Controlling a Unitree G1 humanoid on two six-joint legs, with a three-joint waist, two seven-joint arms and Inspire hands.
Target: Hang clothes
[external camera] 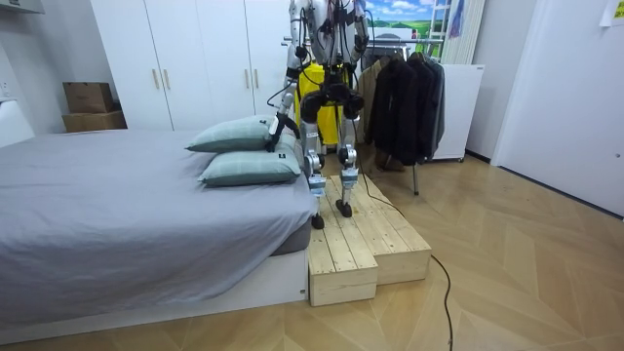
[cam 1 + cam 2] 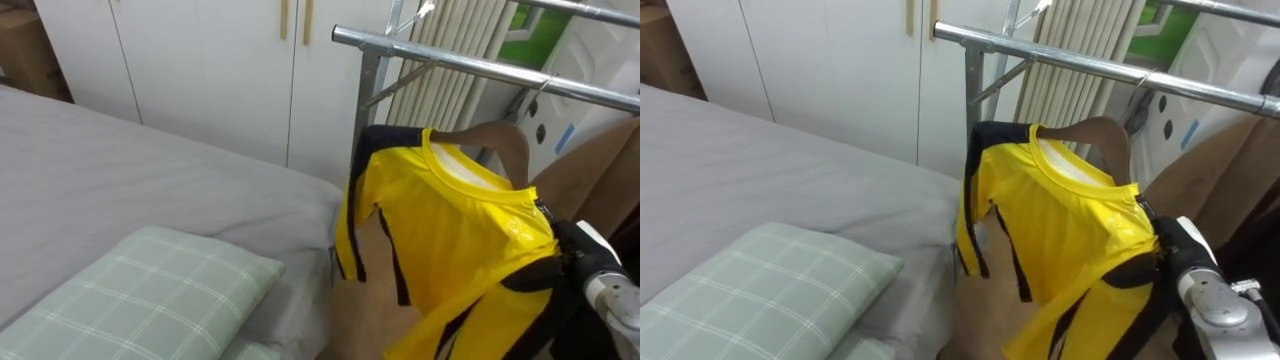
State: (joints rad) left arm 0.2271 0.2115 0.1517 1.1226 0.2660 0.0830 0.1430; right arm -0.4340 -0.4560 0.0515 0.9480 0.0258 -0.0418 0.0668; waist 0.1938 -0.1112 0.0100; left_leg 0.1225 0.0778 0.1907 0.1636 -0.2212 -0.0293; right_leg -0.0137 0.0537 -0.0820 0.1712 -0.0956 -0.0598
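You had a bright, evenly lit room with soft light. The yellow jersey (image 2: pixel 450 240) carried a glossy sheen near its shoulder, and the steel clothes rail (image 2: pixel 470 65) showed pale highlights along its top. The grey bed sheet (image 2: pixel 150 170) was gently shaded, and the wooden platform (image 1: pixel 361 244) cast only faint shadows.

A home bedroom, grey-sheeted bed (image 1: pixel 107 210), checked pillows (image 1: pixel 249 168), white wardrobe doors (image 1: pixel 195 58), metal clothes rail (image 2: pixel 470 65) hung with dark coats (image 1: pixel 405 102), wooden floor (image 1: pixel 517 253).
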